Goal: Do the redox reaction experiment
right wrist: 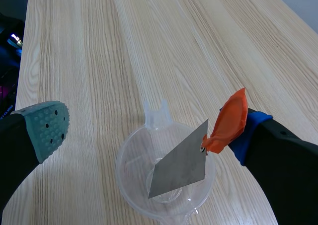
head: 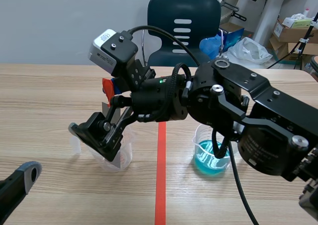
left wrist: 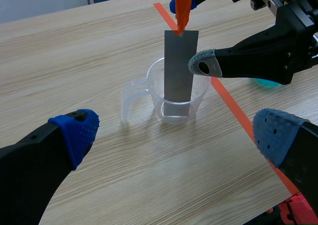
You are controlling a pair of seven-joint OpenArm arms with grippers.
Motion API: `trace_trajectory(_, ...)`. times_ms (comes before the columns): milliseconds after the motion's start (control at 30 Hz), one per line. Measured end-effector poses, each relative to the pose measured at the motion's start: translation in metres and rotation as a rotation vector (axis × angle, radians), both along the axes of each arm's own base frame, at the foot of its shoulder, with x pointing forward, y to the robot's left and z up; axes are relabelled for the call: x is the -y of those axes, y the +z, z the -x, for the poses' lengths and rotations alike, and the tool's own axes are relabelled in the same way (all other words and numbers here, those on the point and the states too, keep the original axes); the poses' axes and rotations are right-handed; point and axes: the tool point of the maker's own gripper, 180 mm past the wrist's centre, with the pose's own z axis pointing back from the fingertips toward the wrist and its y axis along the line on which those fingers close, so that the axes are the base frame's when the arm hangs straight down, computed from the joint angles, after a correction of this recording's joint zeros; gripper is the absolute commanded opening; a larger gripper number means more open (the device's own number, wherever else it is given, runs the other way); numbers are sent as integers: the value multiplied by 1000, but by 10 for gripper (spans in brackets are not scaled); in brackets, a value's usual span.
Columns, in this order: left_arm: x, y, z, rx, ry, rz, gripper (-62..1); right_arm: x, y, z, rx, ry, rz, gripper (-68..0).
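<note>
A grey metal plate (left wrist: 179, 66) with an orange tag (left wrist: 183, 6) at its upper end stands tilted inside a clear beaker (left wrist: 158, 93). My right gripper (right wrist: 149, 130) is open around the plate. Its blue-padded finger is right beside the orange tag (right wrist: 231, 120), and its grey-green pad (left wrist: 203, 63) stays clear of the plate (right wrist: 181, 163). In the scene view the right arm crosses the middle, and its gripper (head: 107, 111) hides most of the plate above the clear beaker (head: 123, 158). A beaker of blue liquid (head: 211, 155) stands right of the tape. My left gripper (left wrist: 176, 133) is open, high over the table and well back from the clear beaker.
An orange-red tape line (head: 160, 175) runs between the two beakers. Beyond the table's far edge stand a dark chair (head: 184, 21), cardboard boxes (head: 293, 34) and plastic bags (head: 248, 48). One finger of the left arm (head: 22, 178) shows near the front left corner.
</note>
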Motion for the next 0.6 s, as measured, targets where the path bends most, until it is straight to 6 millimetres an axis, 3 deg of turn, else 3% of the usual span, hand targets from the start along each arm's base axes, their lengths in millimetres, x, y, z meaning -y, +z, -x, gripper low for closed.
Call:
trace_trajectory(367,0,0,0,0,0,0,14,0,1,0,1,0,-4,-52)
trace_trajectory(600,0,-1,0,-4,0,-2,14,5,12,1,40,7,-24,-52)
